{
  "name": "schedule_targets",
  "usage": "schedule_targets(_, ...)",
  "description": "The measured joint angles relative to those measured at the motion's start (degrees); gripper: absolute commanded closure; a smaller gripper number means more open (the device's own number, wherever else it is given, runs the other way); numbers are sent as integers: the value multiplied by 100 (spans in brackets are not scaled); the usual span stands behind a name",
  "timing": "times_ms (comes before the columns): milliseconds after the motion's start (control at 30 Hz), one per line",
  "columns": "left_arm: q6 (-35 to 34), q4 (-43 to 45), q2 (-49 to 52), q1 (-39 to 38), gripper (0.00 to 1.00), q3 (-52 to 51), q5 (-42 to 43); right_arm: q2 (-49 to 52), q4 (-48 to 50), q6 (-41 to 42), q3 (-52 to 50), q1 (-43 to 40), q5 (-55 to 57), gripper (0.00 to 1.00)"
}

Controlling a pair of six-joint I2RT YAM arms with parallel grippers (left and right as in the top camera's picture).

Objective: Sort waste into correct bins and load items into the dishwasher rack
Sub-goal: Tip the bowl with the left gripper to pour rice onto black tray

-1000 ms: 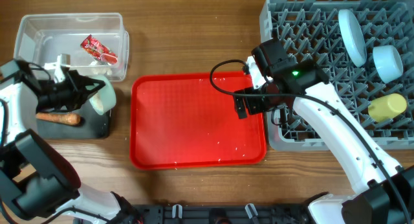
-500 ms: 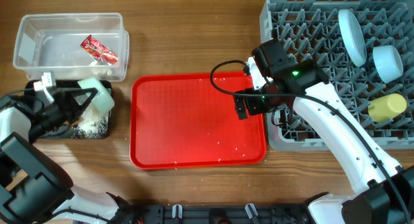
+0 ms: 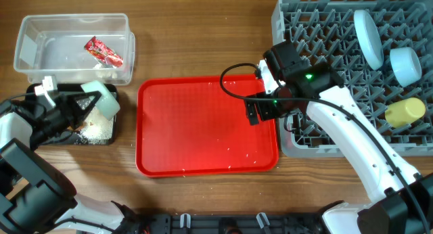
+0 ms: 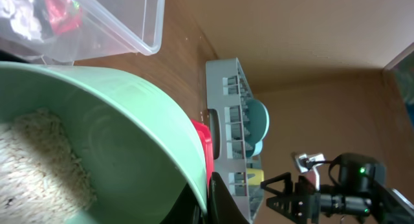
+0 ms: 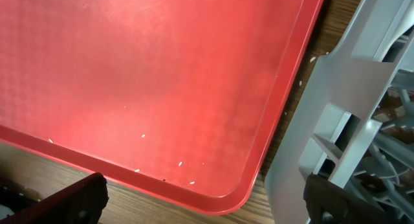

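My left gripper (image 3: 86, 104) is shut on the rim of a pale green bowl (image 3: 103, 102) and holds it tilted over the black tray (image 3: 103, 141). Loose white rice (image 3: 95, 129) lies on that tray, and more rice (image 4: 39, 159) is still in the bowl (image 4: 116, 120). The carrot is hidden. The clear tub (image 3: 27, 44) holds the red wrapper (image 3: 103, 50) and white paper (image 4: 16, 10). My right gripper (image 3: 262, 107) is open and empty above the right edge of the red tray. The grey rack (image 3: 325, 31) holds the plate (image 3: 369, 38), a bowl (image 3: 406, 65) and the yellow cup (image 3: 404, 111).
The large red tray (image 3: 203, 126) lies in the middle with a few rice grains on it (image 5: 181, 164). The rack's left wall (image 5: 343, 120) stands right beside my right gripper (image 5: 207, 201). A black cable loops over the tray's upper right corner (image 3: 230, 75).
My left gripper has moved down and left with the bowl and tipped it. Rice now lies on the black tray to the right of where the carrot showed before. The right arm has not moved.
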Motion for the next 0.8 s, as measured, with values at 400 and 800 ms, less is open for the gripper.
schedule_targets(400,-382,-4,0,610,96,-2,372,0,-2,0,0,0,0,1)
schedule_targets(800,-669,251,74,608,96,-26,553,0,-4,0,0,0,0,1)
